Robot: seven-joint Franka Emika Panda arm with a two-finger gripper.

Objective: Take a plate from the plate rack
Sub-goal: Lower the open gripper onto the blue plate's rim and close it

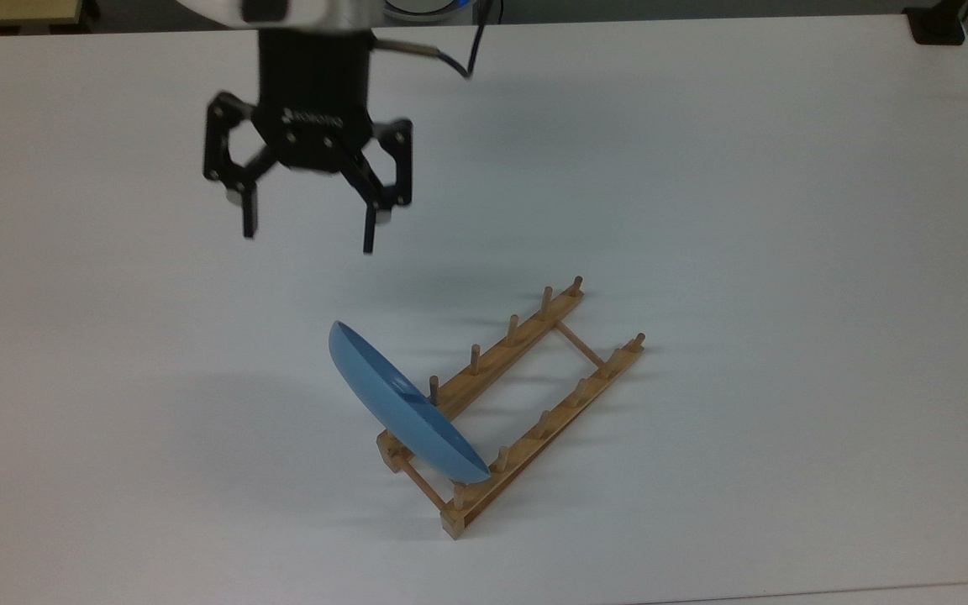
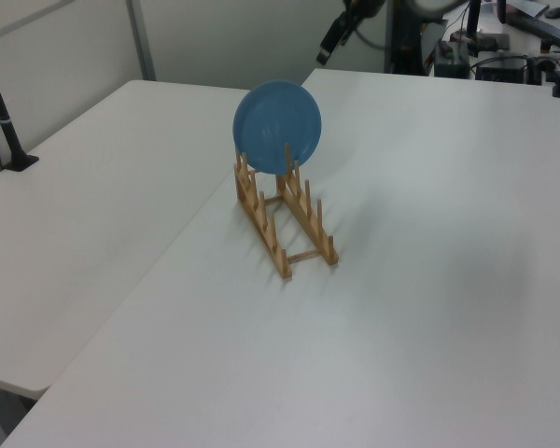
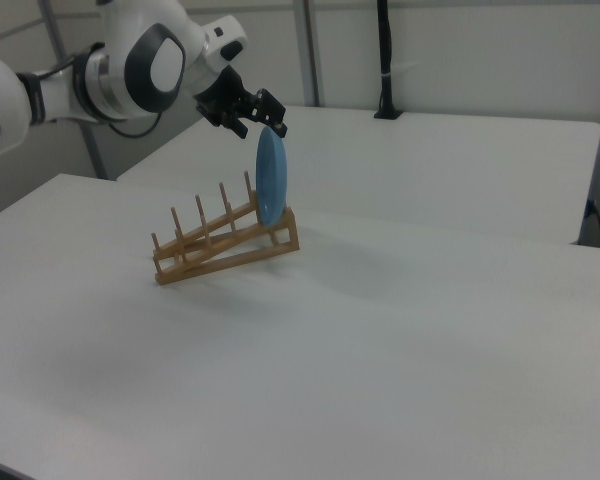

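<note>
Plate [image 1: 400, 409] stands on edge in end slot of plate rack [image 1: 526, 403], at the top view's lower-left end. Rack lies on surface [image 1: 786, 210], running diagonally. Gripper [image 1: 307, 235] hangs above surface, fingers [image 1: 369, 239] spread, toward the top view's upper left of plate, well apart.

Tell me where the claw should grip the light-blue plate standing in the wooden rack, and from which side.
Grip the round light-blue plate by its free top rim, coming from above. It stands on edge at one end of the light-brown wooden rack; pegs flank its lower part. The open claw fits across the thin rim.
</note>
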